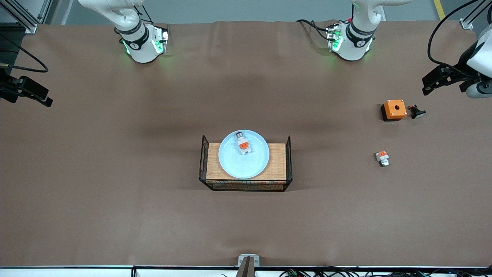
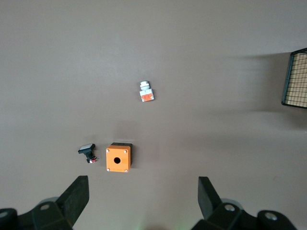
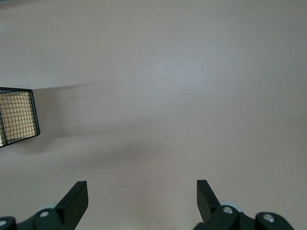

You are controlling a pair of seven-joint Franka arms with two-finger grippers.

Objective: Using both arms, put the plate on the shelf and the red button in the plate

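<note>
The pale blue plate point(image 1: 246, 166) lies on a wooden stand with black wire ends point(image 1: 277, 163) in the middle of the table. The red button point(image 1: 243, 144), a white block with an orange-red patch and a grey end, lies in the plate on the side toward the robots. My left gripper point(image 1: 432, 82) is open and empty, up over the table's edge at the left arm's end; in the left wrist view point(image 2: 143, 191) it hangs over the table with the orange box and two small pieces in sight. My right gripper point(image 1: 38, 96) is open and empty at the right arm's end, and also shows in the right wrist view point(image 3: 142, 194).
An orange box with a round hole point(image 1: 394, 109) point(image 2: 118, 157), a small black piece point(image 1: 416, 112) point(image 2: 87, 152) beside it, and a shorter white-and-orange piece point(image 1: 382, 157) point(image 2: 146, 91) lie at the left arm's end. The stand's wire ends point(image 2: 295, 79) point(image 3: 17, 117) show in both wrist views.
</note>
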